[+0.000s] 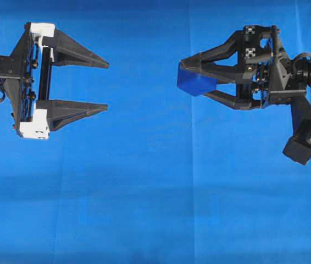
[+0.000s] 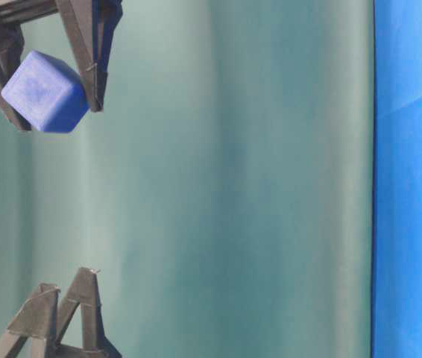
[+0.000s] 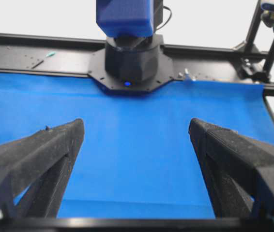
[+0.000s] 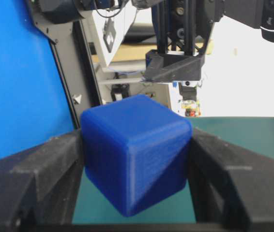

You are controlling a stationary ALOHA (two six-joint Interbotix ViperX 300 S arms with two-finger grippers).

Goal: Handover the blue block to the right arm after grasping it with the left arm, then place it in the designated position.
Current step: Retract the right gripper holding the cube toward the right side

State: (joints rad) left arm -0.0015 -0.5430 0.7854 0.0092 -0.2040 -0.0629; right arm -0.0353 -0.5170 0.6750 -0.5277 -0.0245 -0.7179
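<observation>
Fingers of the right arm point(image 1: 191, 77) clamp the blue block point(image 1: 195, 81); left arm point(image 1: 107, 86) fingers spread wide, empty.

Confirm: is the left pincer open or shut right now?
Open. The left pincer has its fingers spread wide with only blue cloth between them; the blue block sits in the right pincer.

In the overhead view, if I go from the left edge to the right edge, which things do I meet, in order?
Left claw, wide open and empty → bare blue cloth → blue block, held at the fingertips of the right claw → body of the right arm.
</observation>
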